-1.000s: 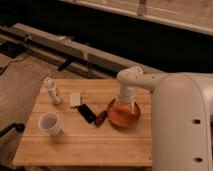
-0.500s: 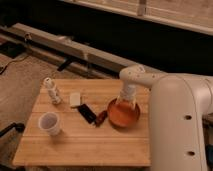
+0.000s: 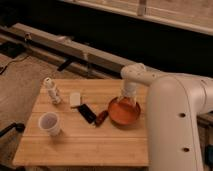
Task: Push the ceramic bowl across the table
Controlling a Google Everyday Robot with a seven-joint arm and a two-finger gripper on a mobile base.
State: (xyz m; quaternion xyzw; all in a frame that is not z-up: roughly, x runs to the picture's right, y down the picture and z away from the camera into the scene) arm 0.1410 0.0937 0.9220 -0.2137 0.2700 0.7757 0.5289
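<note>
The orange-red ceramic bowl [image 3: 124,111] sits on the light wood table [image 3: 85,145], right of centre near the table's right side. My gripper [image 3: 126,98] comes down from the white arm [image 3: 175,115] at the right and reaches into or against the bowl's far rim. The fingertips are hidden against the bowl.
A white paper cup [image 3: 50,123] stands at the front left. A small white bottle [image 3: 51,91] stands at the back left, a pale block [image 3: 75,99] beside it. A black bar [image 3: 87,113] and a red item [image 3: 101,118] lie just left of the bowl. A rail runs behind the table.
The arm and gripper have shifted slightly back and right at the bowl; the bowl has moved little, if at all. The other objects stay put.
</note>
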